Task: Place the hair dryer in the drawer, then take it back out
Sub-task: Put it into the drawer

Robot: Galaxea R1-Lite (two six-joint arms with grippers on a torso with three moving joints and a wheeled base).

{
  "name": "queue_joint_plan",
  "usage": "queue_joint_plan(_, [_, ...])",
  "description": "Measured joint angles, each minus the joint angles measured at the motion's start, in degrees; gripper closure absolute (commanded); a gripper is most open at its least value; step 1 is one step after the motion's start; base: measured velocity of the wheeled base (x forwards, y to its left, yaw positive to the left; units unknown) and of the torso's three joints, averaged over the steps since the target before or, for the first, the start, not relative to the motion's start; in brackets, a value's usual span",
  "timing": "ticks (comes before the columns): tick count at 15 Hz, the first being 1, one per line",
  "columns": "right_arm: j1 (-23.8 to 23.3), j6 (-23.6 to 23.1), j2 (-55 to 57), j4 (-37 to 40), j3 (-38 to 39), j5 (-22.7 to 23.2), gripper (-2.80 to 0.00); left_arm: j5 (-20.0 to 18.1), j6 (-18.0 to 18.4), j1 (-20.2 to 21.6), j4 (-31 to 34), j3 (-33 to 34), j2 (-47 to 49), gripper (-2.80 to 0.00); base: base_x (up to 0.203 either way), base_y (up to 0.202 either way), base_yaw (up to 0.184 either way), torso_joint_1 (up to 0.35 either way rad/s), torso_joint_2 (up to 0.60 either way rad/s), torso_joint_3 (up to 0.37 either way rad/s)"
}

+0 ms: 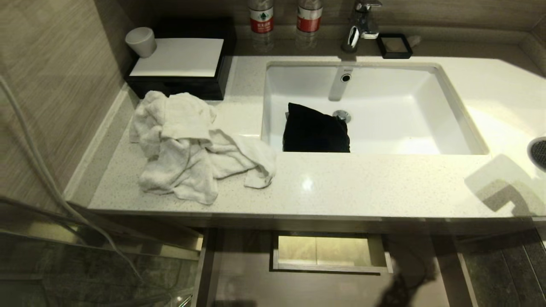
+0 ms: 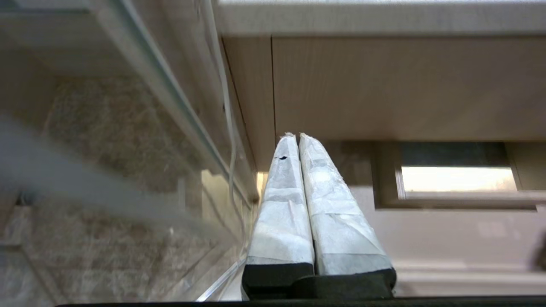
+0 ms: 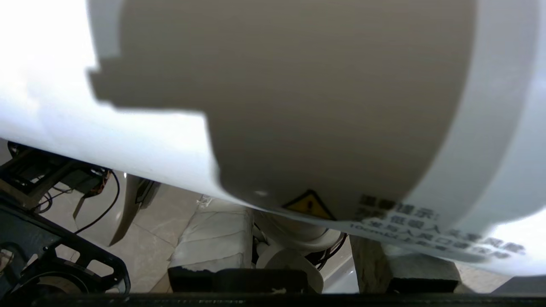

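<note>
A towel (image 1: 194, 147) lies on the counter (image 1: 341, 183) left of the sink (image 1: 460, 128) — a pouch (image 1: 315, 132) sits in the basin (at its front edge). The drawer (image 1: 256, 277) juts out below the counter's front edge; the hair dryer (image 1: 538, 151) shows at the right edge.

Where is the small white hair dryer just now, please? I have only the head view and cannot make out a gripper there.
Observer: In the right wrist view, the small white hair dryer fills the frame, held in the right gripper.
Operator: Thank you. Is the left gripper doing anything?
Observer: No. The left gripper is shut and empty, hanging low near the open light-brown wood-grain drawer.
</note>
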Motion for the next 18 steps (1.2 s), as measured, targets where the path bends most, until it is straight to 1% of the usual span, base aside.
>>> queue_joint_plan(6, [0.57,-0.06,-2.21,-1.04,3.95,0.08,0.00,0.00,0.02,0.00,0.00,0.00,0.00,0.00,0.000,0.000,0.000,-0.332,0.16,-0.172])
queue_joint_plan(9, [1.99,-0.09,-3.36,-0.88,5.72,0.08,0.00,0.00,-0.02,0.00,0.00,0.00,0.00,0.00,0.000,0.000,0.000,-0.308,0.10,-0.211])
queue_joint_plan(12, [3.12,-0.01,-4.60,-0.51,6.68,0.13,0.00,0.00,-0.02,0.00,0.00,0.00,0.00,0.00,0.000,0.000,0.000,-0.285,0.05,-0.228])
queue_joint_plan(18, [3.40,0.57,-7.63,-1.04,9.92,0.14,0.00,0.00,0.00,0.00,-0.01,0.00,0.00,0.00,0.000,0.000,0.000,-0.262,0.00,-0.258])
